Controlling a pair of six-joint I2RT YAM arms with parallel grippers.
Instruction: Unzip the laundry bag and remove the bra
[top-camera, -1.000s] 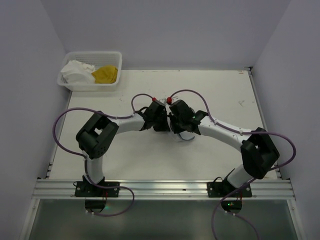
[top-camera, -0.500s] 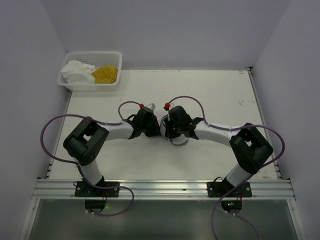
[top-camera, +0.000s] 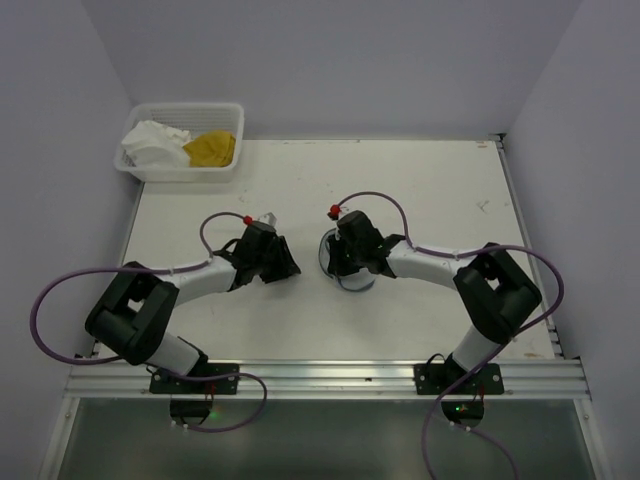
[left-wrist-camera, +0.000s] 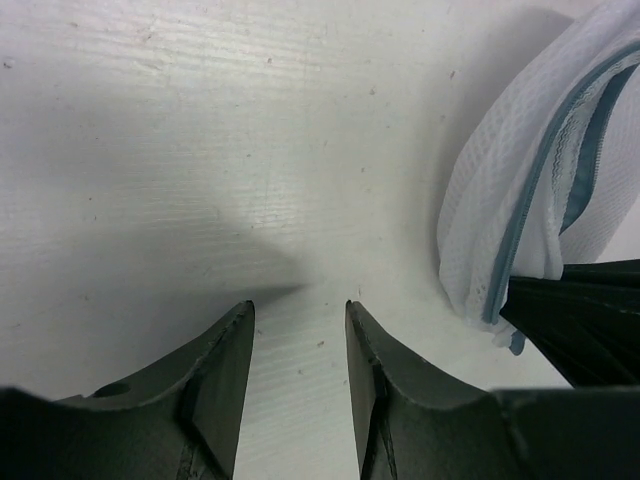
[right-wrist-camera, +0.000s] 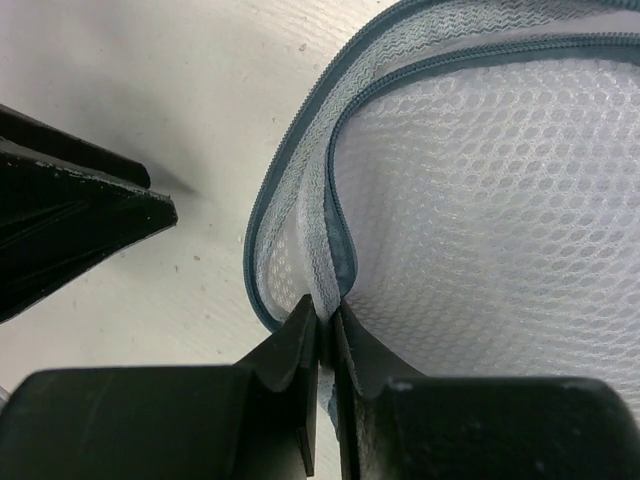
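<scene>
The rim of the laundry bag (right-wrist-camera: 480, 200) was pinched by the right gripper (right-wrist-camera: 325, 335); the left gripper (left-wrist-camera: 298, 310), at its nine o'clock, was spread empty; the bra was judged unremoved.

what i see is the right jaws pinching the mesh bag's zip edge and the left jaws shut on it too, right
No. The right jaws do pinch the mesh bag's zip edge, but the left jaws are open above the table beside it, as the left wrist view shows.

White mesh laundry bag (right-wrist-camera: 480, 200) w/ grey-blue zip rim, zip partly open, lying approx mid table (top-camera: 450, 190)
</scene>
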